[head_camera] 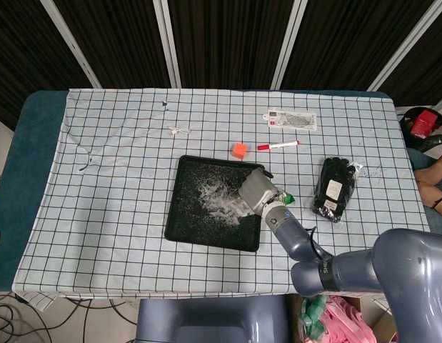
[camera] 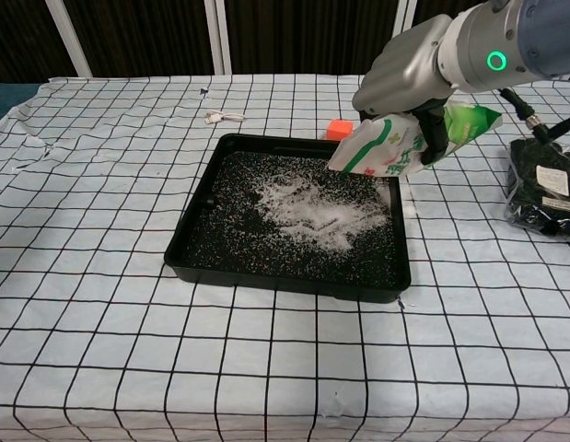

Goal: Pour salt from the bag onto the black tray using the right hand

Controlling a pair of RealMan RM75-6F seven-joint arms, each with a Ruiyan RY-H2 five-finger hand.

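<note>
A black tray (camera: 188, 241) (head_camera: 175, 224) lies in the middle of the checked cloth, with a white heap of salt (camera: 312, 208) (head_camera: 217, 198) spread over its middle and right part. My right hand (camera: 404, 78) (head_camera: 255, 194) grips a white and green salt bag (camera: 395, 145), tilted with its lower end over the tray's right edge. In the head view the hand covers most of the bag; only a green corner (head_camera: 287, 199) shows. The left hand is in neither view.
An orange block (camera: 338, 129) (head_camera: 239, 149) sits just behind the tray. A red marker (head_camera: 278, 145) and a flat clear packet (head_camera: 293, 119) lie further back. Black gloves in a wrapper (camera: 542, 189) (head_camera: 335, 188) rest to the right. A small white cable (camera: 222, 116) lies at back left.
</note>
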